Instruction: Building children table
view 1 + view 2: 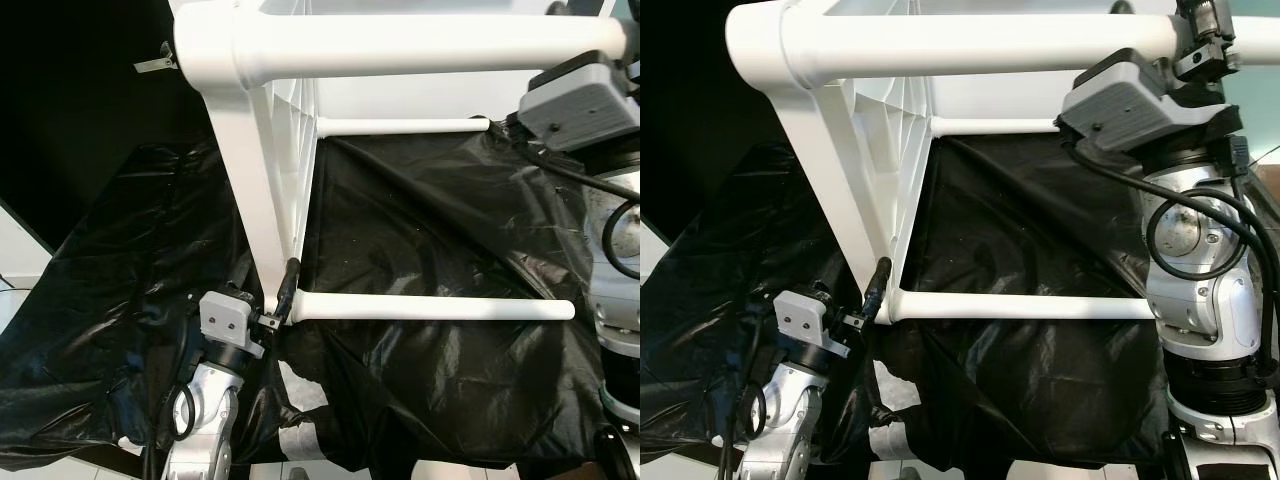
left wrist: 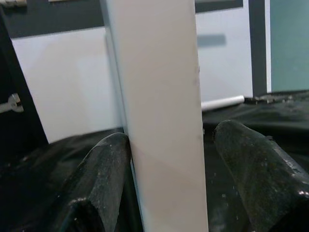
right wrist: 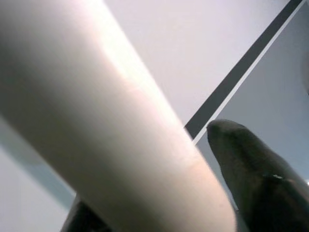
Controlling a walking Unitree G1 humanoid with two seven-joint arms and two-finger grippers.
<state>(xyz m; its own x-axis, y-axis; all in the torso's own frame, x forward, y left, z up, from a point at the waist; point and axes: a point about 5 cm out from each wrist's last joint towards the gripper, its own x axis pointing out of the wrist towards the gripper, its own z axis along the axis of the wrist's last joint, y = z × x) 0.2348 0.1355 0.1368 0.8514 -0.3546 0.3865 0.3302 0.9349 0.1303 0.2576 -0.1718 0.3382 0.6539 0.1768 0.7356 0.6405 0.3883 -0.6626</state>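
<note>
A white plastic children's table point(image 1: 285, 130) stands on its side on black sheeting, its legs pointing to my right. My left gripper point(image 1: 283, 305) is at the base of the lower near leg point(image 1: 430, 308), open around the table top's edge. In the left wrist view that edge point(image 2: 159, 116) passes between the fingers point(image 2: 104, 179); one touches it and the other stands a little apart. My right gripper point(image 1: 1202, 35) is up at the top leg point(image 1: 980, 42), open around it. The right wrist view has that leg point(image 3: 96, 121) lying against a finger point(image 3: 256, 179).
Crumpled black plastic sheeting point(image 1: 430, 220) covers the surface under the table. A further white leg point(image 1: 400, 126) runs across behind. A dark panel point(image 1: 70, 100) stands at the left and pale floor point(image 1: 20, 260) lies beside it.
</note>
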